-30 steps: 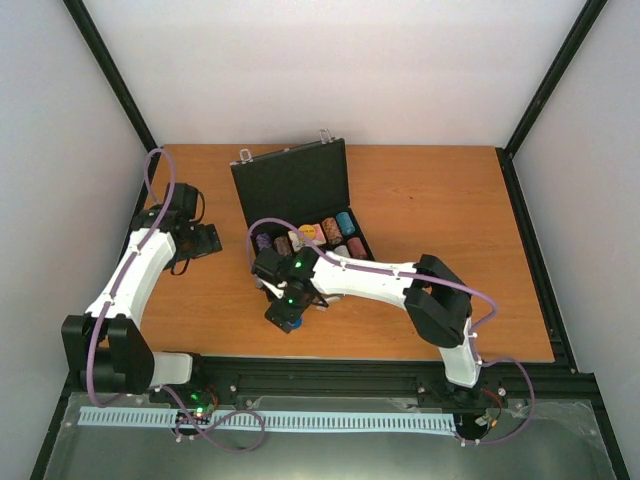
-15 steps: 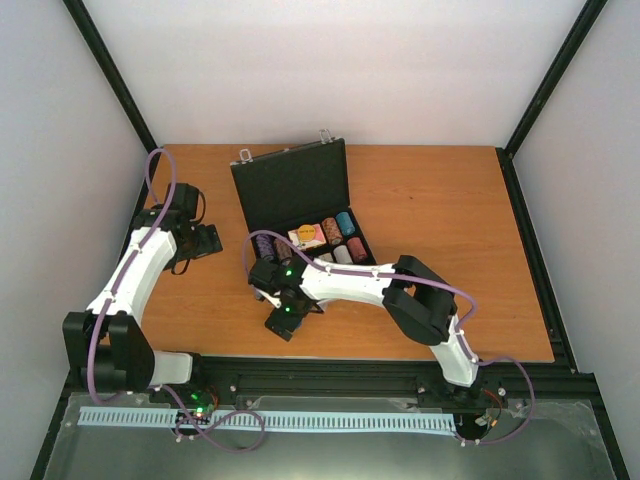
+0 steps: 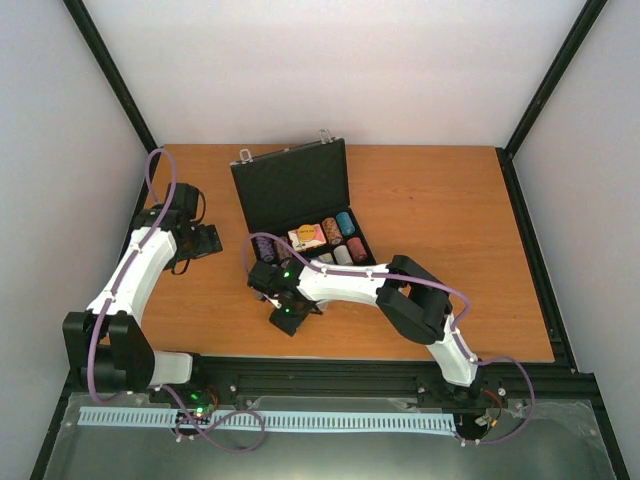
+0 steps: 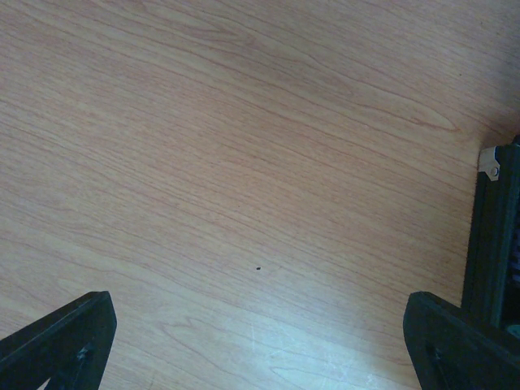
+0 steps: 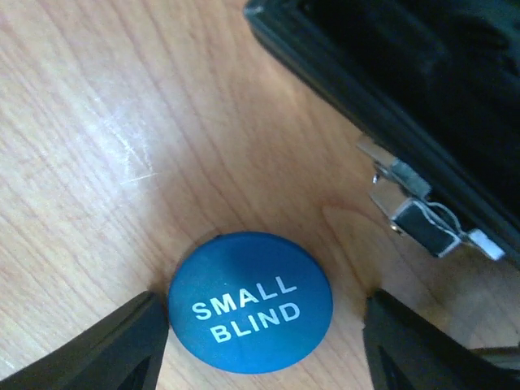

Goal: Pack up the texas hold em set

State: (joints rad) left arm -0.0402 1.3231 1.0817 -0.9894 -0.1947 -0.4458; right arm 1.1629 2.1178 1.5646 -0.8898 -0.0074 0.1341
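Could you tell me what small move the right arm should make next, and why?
Probably close the right gripper on the blue SMALL BLIND button. It lies flat on the table between the open jaws, with a gap showing on one side, just outside the case by its latch.

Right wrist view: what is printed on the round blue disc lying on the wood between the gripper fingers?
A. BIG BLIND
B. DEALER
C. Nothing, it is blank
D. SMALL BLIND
D: the round blue plastic disc, flat on the wooden table beside the black case, carries SMALL BLIND in white capitals.
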